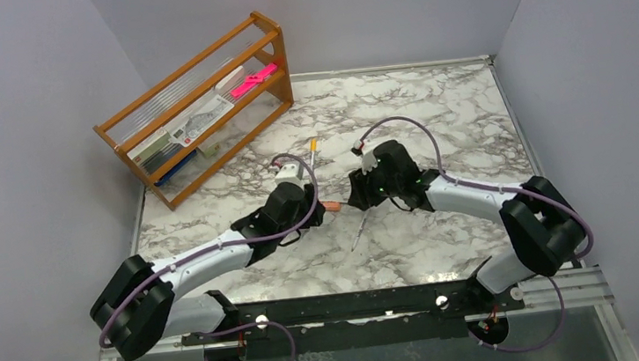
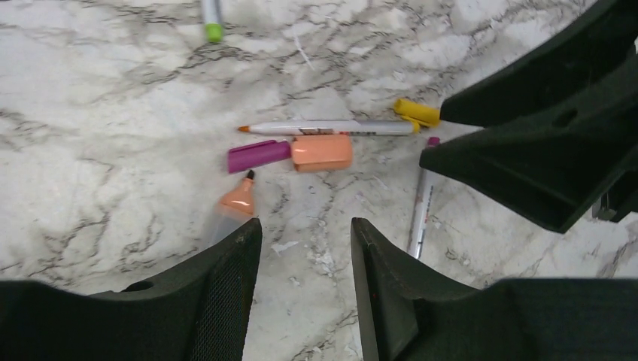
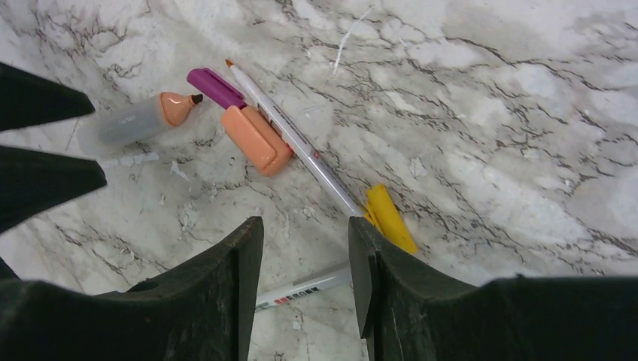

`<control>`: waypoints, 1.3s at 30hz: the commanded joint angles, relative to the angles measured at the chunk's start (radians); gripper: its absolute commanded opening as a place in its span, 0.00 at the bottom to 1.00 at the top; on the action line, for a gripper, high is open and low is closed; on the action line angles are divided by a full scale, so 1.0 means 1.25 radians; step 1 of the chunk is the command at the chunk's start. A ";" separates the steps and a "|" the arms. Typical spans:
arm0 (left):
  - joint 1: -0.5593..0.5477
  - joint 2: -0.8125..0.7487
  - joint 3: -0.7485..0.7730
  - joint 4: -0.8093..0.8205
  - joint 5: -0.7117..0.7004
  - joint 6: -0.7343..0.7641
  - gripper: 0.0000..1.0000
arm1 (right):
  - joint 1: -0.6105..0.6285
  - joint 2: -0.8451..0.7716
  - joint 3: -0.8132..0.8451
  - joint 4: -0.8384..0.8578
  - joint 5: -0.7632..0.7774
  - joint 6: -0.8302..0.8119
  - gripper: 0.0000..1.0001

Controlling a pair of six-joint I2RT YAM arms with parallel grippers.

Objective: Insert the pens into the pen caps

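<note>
Now both arms reach toward the middle of the marble table (image 1: 433, 108), their tips facing each other over a small cluster of pens and caps.

The left gripper (image 2: 305, 226) has its fingers spread apart with only bare marble between them. The right gripper (image 3: 305, 222) is likewise spread wide and grips nothing.

All the task items lie loose on the table, and none of the pens here but the green-ended one has a cap on:
- A fat marker (image 2: 237, 201) with an orange-pink nib end lies nearest the left gripper. Its pale barrel runs under the edge of one finger in that wrist view, and whether they touch I cannot tell.
- Just past its nib, a purple cap (image 2: 258, 156) and an orange-pink cap (image 2: 322, 152) lie end to end, touching or nearly so.
- A thin pen (image 2: 331, 128) with a bare orange tip lies alongside both caps, close against the orange-pink one.
- At the thin pen's back end a yellow cap (image 3: 390, 218) rests, right beside the right gripper's finger.
- A second slim pen (image 2: 420, 214) with a purple end lies near the right gripper. Part of it is hidden beneath the fingers in the right wrist view.
- A pen with a green end (image 2: 212, 19) lies apart from the cluster, at the top edge of the left wrist view.

A wooden rack (image 1: 280, 56) stands at the far left corner of the table, well away from both arms.
</note>
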 commanded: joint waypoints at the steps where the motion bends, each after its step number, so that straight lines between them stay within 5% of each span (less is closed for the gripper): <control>1: 0.054 -0.072 -0.057 0.032 0.017 -0.059 0.49 | 0.027 0.048 0.040 0.028 0.012 -0.084 0.46; 11: 0.096 -0.217 -0.108 -0.006 -0.060 -0.064 0.49 | 0.053 0.162 0.090 0.020 0.084 -0.097 0.42; 21: 0.111 -0.200 -0.145 0.030 -0.049 -0.058 0.49 | 0.080 0.208 0.124 -0.011 0.150 -0.106 0.37; 27: 0.117 -0.200 -0.151 0.046 -0.039 -0.056 0.49 | 0.110 0.228 0.132 -0.052 0.219 -0.090 0.21; 30: 0.119 -0.213 -0.150 0.052 -0.032 -0.050 0.49 | 0.111 0.224 0.124 -0.044 0.217 -0.072 0.04; 39: 0.142 -0.213 -0.138 0.266 0.236 -0.034 0.70 | 0.111 0.053 0.068 0.055 0.169 0.009 0.01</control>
